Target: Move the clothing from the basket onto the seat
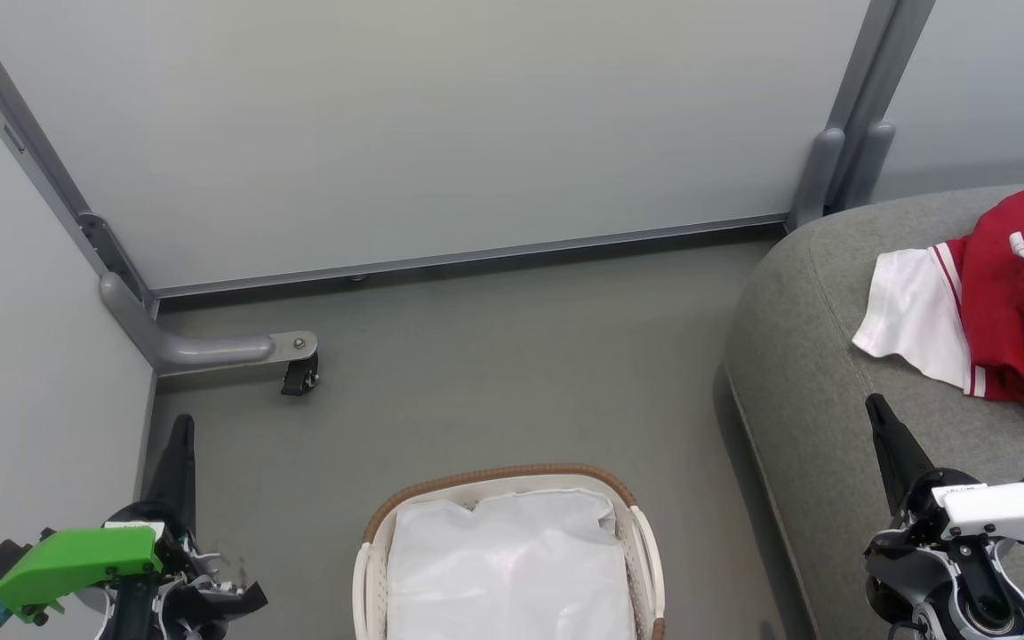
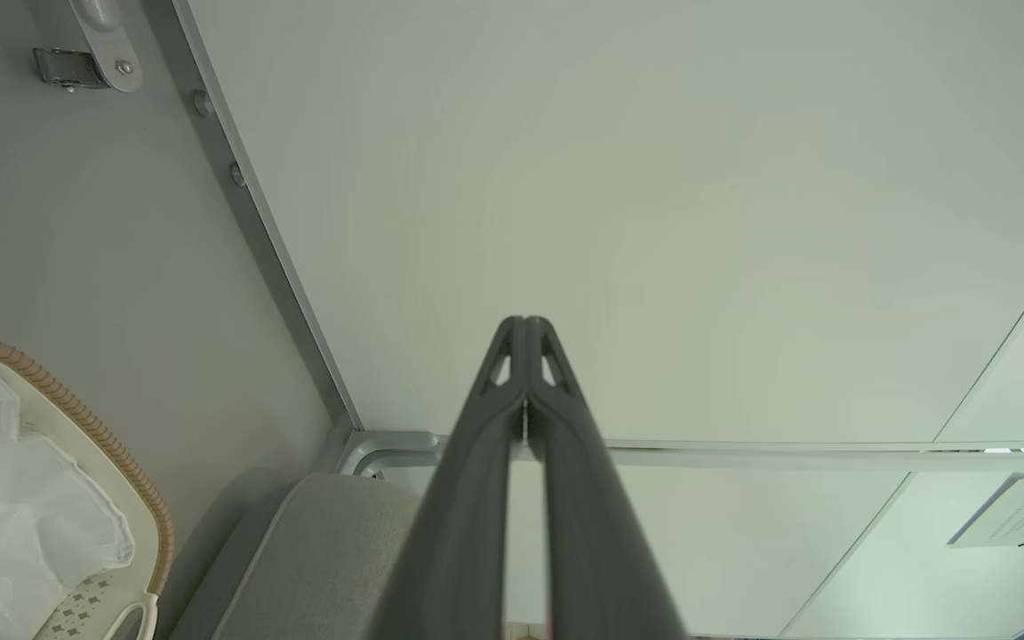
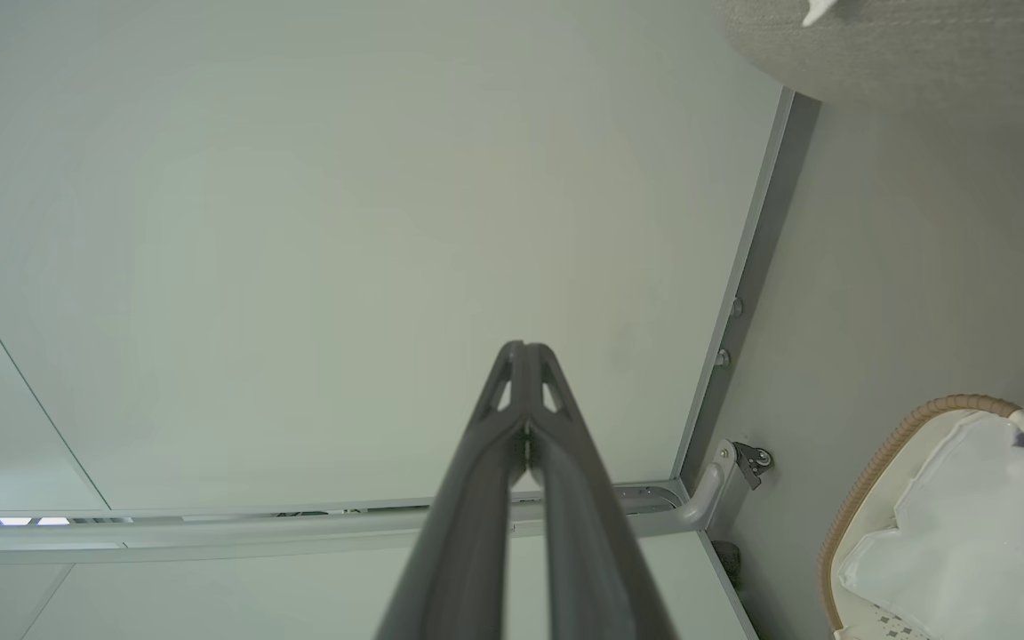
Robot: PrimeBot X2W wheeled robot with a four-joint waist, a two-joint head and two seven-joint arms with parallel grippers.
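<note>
Jaws closed tip to tip, the left gripper [image 2: 525, 324] holds nothing, its two long dark fingers meeting in a slim point with small triangular cut-outs behind the tips. The right gripper [image 3: 525, 348] is likewise pressed together and holds nothing. In the head view the left one rises at lower left from a bright green wrist housing [image 1: 76, 560], over smooth grey floor [image 1: 494, 373]. The right one rises at lower right from a white wrist housing [image 1: 1010, 511], its point showing against the seat [image 1: 814, 373].

Between the two arms, at the bottom of the head view, stands the basket [image 1: 494, 474], an oval white plastic tub with a brown woven rim and perforated sides. In it lies a crumpled, faintly glossy white liner [image 1: 512, 569].

The seat is large, rounded at its corner and covered in coarse grey woven fabric with a stitched seam along the edge. The clothing [image 1: 1010, 302] lies on top of it, at the right edge of the head view and apart from the right gripper: soft red fabric in loose folds, white stripes, a white sleeve spread flat toward the seat's corner.

Pale matte wall panels [image 1: 432, 124] in grey metal frames close the corner behind, with a curved metal foot [image 1: 201, 351] and a small black caster [image 1: 299, 375] on the floor.
</note>
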